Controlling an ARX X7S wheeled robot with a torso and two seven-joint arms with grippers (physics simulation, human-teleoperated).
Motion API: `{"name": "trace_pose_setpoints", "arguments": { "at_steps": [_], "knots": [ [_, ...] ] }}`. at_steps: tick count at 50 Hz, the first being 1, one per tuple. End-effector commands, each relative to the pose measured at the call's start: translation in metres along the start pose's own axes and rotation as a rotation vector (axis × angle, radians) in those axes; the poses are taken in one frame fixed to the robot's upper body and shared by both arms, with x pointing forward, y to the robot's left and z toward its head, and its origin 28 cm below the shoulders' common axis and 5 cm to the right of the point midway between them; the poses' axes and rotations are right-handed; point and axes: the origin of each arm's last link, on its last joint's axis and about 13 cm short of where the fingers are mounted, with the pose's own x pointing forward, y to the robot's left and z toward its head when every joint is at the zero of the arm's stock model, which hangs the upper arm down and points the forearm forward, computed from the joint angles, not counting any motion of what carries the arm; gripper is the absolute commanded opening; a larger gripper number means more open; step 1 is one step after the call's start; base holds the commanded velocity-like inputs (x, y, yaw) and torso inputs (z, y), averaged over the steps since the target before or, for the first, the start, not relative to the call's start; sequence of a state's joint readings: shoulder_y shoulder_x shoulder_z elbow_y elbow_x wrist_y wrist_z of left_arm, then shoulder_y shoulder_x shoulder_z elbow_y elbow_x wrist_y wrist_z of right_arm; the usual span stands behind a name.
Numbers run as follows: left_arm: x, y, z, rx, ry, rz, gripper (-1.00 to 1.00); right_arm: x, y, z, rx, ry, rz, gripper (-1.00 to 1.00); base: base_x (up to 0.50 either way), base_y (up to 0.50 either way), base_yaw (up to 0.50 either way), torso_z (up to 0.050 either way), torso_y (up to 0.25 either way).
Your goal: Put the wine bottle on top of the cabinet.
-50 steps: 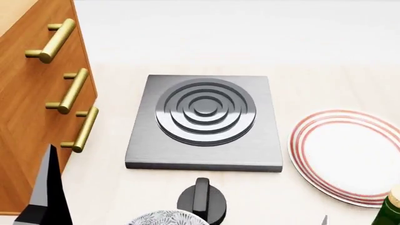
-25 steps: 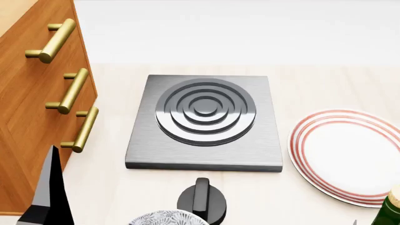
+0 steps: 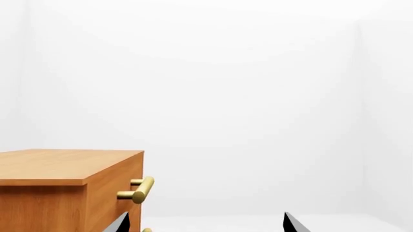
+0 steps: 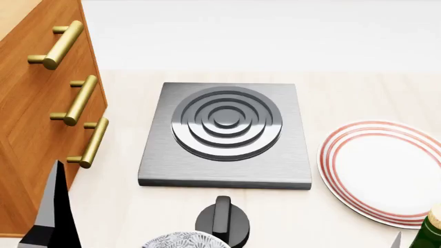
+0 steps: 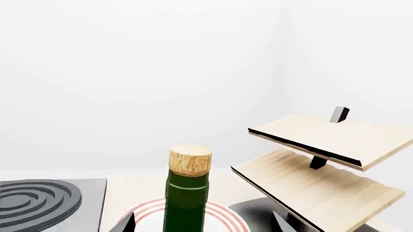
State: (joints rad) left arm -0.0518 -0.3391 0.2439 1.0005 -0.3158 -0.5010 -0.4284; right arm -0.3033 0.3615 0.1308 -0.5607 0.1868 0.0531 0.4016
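The wine bottle (image 5: pixel 186 193), dark green with a tan cork, stands upright in the right wrist view, its neck rising in the wide gap between the fingertips of my right gripper (image 5: pixel 203 225), which is open and not touching it. In the head view the wine bottle (image 4: pixel 430 230) shows only at the near right corner, with one right fingertip (image 4: pixel 397 241) just beside it. The orange-brown cabinet (image 4: pixel 31 108) with brass handles fills the left side. My left gripper (image 3: pixel 206 225) is open and empty, level with the cabinet (image 3: pixel 61 186) top.
A grey stove plate (image 4: pixel 224 135) with rings lies mid-table. A red-rimmed white plate (image 4: pixel 386 173) sits right of it, behind the bottle. A black knob (image 4: pixel 222 219) and a patterned bowl (image 4: pixel 180 241) are at the near edge. A pale slanted rack (image 5: pixel 322 164) stands further right.
The right fingertip has slid rightward along the near edge of the head view, closer to the bottle. The left arm has barely moved.
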Motion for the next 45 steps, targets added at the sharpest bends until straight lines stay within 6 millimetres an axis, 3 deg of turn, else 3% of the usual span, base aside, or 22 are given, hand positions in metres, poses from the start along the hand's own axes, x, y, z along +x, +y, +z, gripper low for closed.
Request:
{"name": "trace_pose_setpoints", "arguments": {
  "at_steps": [1, 17, 44, 45],
  "knots": [
    [0.000, 0.000, 0.001, 0.001, 0.001, 0.001, 1.00, 0.008, 0.003, -0.006, 0.004, 0.015, 0.003, 1.00, 0.00, 0.00, 0.00, 0.000, 0.000],
    [0.000, 0.000, 0.001, 0.002, 0.002, 0.002, 1.00, 0.025, 0.004, -0.003, -0.003, 0.005, 0.002, 1.00, 0.00, 0.00, 0.00, 0.000, 0.000],
    [-0.001, 0.000, 0.000, 0.003, 0.003, 0.003, 1.00, 0.029, 0.006, -0.008, 0.003, 0.011, -0.002, 1.00, 0.00, 0.00, 0.00, 0.000, 0.000],
    [-0.001, 0.000, 0.000, 0.003, 0.004, 0.003, 1.00, 0.029, 0.006, -0.008, 0.001, 0.010, -0.003, -1.00, 0.00, 0.00, 0.00, 0.000, 0.000]
  ]
}}
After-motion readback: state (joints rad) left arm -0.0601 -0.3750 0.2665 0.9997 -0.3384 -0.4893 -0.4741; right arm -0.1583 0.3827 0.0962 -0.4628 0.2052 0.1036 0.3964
